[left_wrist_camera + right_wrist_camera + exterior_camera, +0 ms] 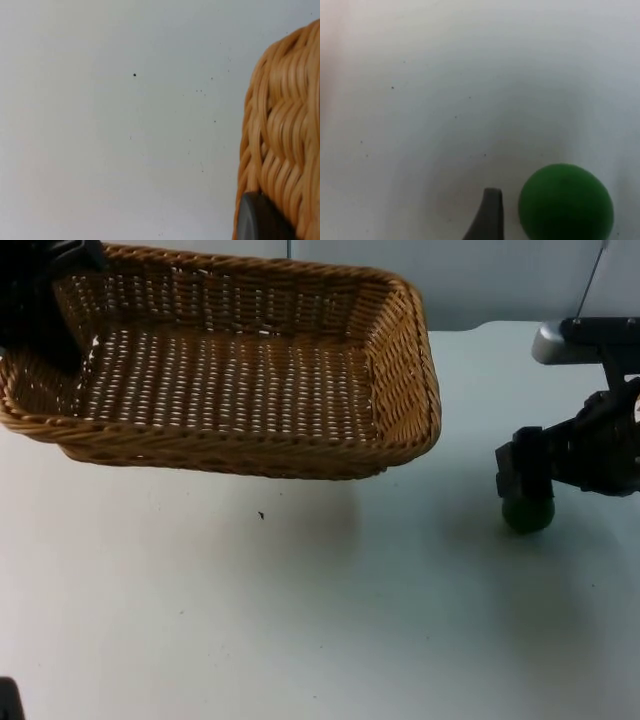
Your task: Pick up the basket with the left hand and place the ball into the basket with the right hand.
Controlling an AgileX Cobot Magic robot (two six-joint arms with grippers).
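Holding the wicker basket (230, 380) up off the white table (250, 620), tilted, its near rim hanging above a faint shadow on the table top. Gripping done by the left gripper (45, 300) at the basket's left end, coming in from the upper left corner of the top view; jaws clamped on the woven rim (280, 145), one black fingertip (257, 220) pressing against the weave in the left wrist view. Reaching in from the right edge with the right arm, wrist bent downward, right gripper (527, 490) sitting low, directly over the green ball (528, 512). Resting on the table, that ball, well apart from the basket's right end. Showing one dark fingertip (490, 215) just beside the ball (565, 202) in the right wrist view, a narrow gap between them; jaws of this gripper part open.
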